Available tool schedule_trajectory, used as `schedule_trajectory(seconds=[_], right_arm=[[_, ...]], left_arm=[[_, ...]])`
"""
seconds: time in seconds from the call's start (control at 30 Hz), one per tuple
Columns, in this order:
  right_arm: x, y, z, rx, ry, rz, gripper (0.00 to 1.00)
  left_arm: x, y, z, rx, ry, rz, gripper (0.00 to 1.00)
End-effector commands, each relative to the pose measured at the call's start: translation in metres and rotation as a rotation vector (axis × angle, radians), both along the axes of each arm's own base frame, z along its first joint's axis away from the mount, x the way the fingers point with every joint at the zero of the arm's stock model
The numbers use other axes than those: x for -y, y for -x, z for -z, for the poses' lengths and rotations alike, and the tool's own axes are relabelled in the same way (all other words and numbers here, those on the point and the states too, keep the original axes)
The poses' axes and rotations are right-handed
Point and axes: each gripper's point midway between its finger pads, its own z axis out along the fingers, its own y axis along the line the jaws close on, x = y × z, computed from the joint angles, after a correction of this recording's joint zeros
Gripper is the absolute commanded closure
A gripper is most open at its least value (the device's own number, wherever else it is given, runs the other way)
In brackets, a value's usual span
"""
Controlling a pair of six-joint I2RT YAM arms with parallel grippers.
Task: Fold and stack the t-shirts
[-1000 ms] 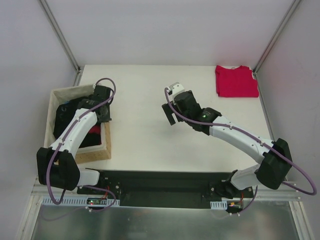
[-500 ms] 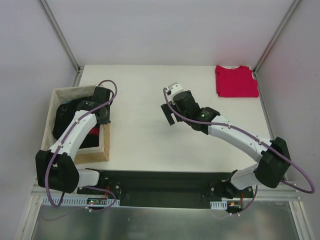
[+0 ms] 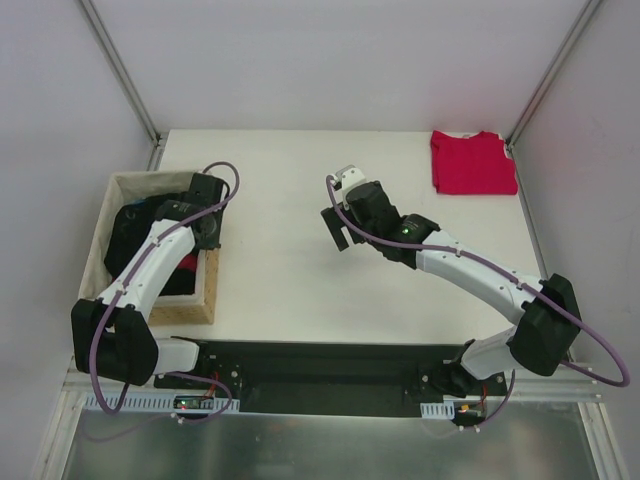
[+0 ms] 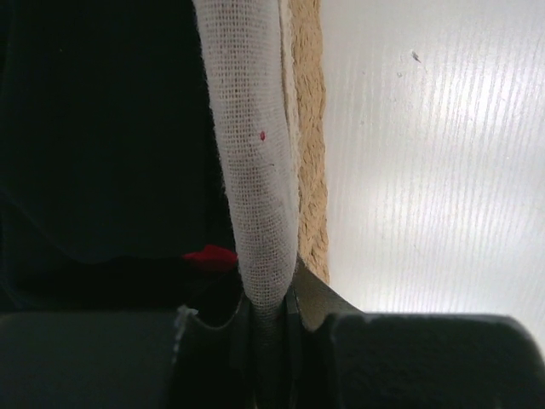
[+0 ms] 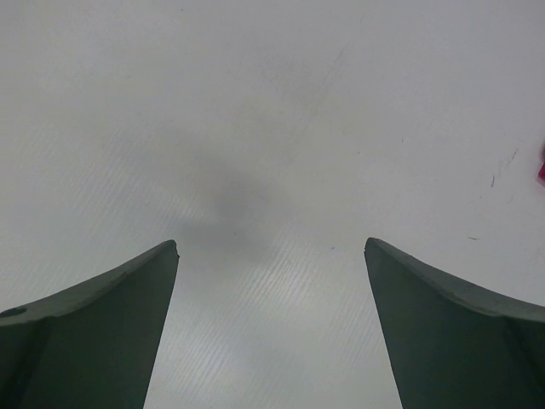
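The crimson t-shirt [image 3: 473,163] is seen folded into a flat, plain rectangle at the far right corner of the table [image 3: 280,190]. Its long axis runs left to right, and what looks like the neck is turned to the far edge. The black t-shirt [image 3: 135,228] is bunched in the basket [image 3: 185,308] at the left, with no clear direction; a scrap of red cloth [image 4: 209,254] shows beneath it.

Compared with a second ago, the basket has been turned slightly and its far edge lies a little farther from the arms. The right arm has hardly shifted.

The left gripper [image 4: 272,319] is clamped on the basket's right wall, with the white liner [image 4: 251,170] pinched between its fingers. The right gripper [image 5: 271,243] is held spread wide over bare table, grasping nothing.
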Motion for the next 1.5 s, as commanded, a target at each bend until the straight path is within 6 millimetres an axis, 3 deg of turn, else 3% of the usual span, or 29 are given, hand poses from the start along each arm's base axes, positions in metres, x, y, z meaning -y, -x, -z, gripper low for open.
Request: schedule_trajectory(seconds=[0.0, 0.13, 0.17, 0.23, 0.37, 0.43, 0.47, 0.57, 0.63, 0.73, 0.87, 0.97, 1.0, 1.07, 1.13, 1.23, 1.4, 1.47], right_arm=[[-0.01, -0.002, -0.015, 0.029, -0.055, -0.015, 0.04], [-0.01, -0.001, -0.014, 0.029, -0.055, -0.016, 0.04], [-0.01, -0.001, -0.014, 0.028, -0.056, -0.017, 0.04], [-0.01, -0.001, -0.013, 0.029, -0.054, -0.015, 0.04], [-0.011, -0.001, -0.013, 0.025, -0.054, -0.019, 0.04], [-0.011, -0.002, -0.013, 0.028, -0.053, -0.017, 0.04], [-0.011, -0.003, -0.013, 0.029, -0.052, -0.015, 0.04], [-0.013, -0.004, -0.014, 0.027, -0.055, -0.016, 0.04], [-0.013, -0.004, -0.016, 0.03, -0.061, -0.016, 0.04], [-0.011, -0.003, -0.015, 0.03, -0.055, -0.015, 0.04], [-0.005, 0.0, -0.014, 0.036, -0.041, -0.008, 0.04], [0.0, 0.001, -0.014, 0.041, -0.036, 0.004, 0.04], [0.0, 0.001, -0.015, 0.043, -0.038, 0.003, 0.04], [0.002, 0.002, -0.012, 0.039, -0.036, 0.007, 0.04], [0.004, 0.003, -0.014, 0.044, -0.042, 0.012, 0.04], [0.007, 0.005, -0.012, 0.046, -0.046, 0.02, 0.04], [0.009, 0.006, -0.011, 0.045, -0.046, 0.023, 0.04], [0.011, 0.006, -0.012, 0.05, -0.045, 0.029, 0.04]], left_arm=[[-0.023, 0.03, -0.008, -0.119, -0.18, 0.099, 1.0], [-0.02, 0.03, -0.011, -0.095, -0.17, 0.086, 0.99], [-0.02, 0.03, -0.013, -0.086, -0.164, 0.078, 0.91], [-0.013, 0.032, -0.017, -0.055, -0.12, 0.088, 0.01], [-0.014, 0.032, -0.035, 0.017, -0.11, 0.08, 0.01], [-0.015, 0.029, -0.054, 0.074, -0.111, 0.069, 0.01], [-0.016, 0.024, -0.073, 0.12, -0.111, 0.046, 0.01], [-0.019, 0.006, -0.107, 0.191, -0.12, -0.021, 0.01], [-0.025, -0.002, -0.117, 0.198, -0.154, -0.061, 0.01], [-0.031, -0.02, -0.108, 0.147, -0.186, -0.088, 0.01], [-0.045, -0.041, -0.075, 0.052, -0.168, -0.218, 0.01], [-0.048, -0.053, -0.07, 0.056, -0.073, -0.291, 0.01], [-0.039, -0.057, -0.065, 0.052, 0.026, -0.27, 0.01], [-0.042, -0.068, -0.073, 0.114, 0.125, -0.286, 0.01], [-0.031, -0.084, -0.082, 0.184, 0.243, -0.256, 0.01], [-0.024, -0.087, -0.09, 0.24, 0.307, -0.188, 0.01], [-0.016, -0.088, -0.084, 0.264, 0.478, -0.171, 0.01], [-0.023, -0.084, -0.074, 0.279, 0.545, -0.179, 0.01]])
